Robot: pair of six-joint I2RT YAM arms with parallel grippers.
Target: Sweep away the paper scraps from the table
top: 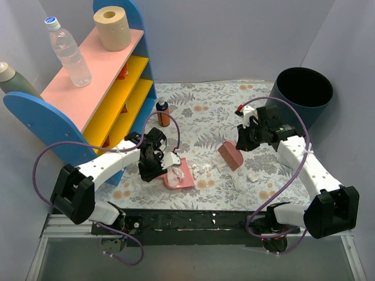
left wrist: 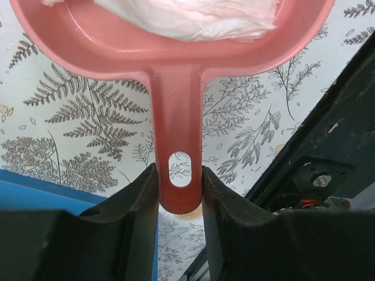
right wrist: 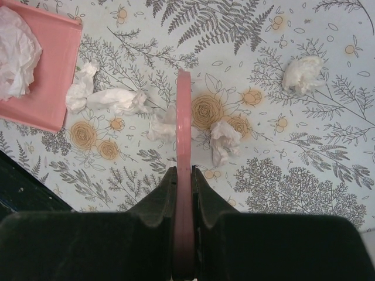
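Note:
My left gripper [top: 159, 157] is shut on the handle of the pink dustpan [top: 180, 173], which rests on the fern-print table [top: 199, 108] with crumpled white paper inside [left wrist: 187, 17]. The handle [left wrist: 179, 164] sits between my fingers. My right gripper [top: 241, 140] is shut on a pink brush [top: 231, 155], seen edge-on in the right wrist view [right wrist: 184, 146]. Paper scraps lie beside the brush [right wrist: 225, 140] [right wrist: 158, 126], near the dustpan's lip [right wrist: 105, 98], and one farther right [right wrist: 302, 73]. Scraps also show from above [top: 205, 168] [top: 253, 175].
A blue-pink-yellow shelf [top: 88, 99] stands at the left with a water bottle [top: 69, 51] and a beige paper roll [top: 112, 27]. A small brown bottle [top: 163, 112] stands by the shelf. A dark bin [top: 302, 93] stands at the back right.

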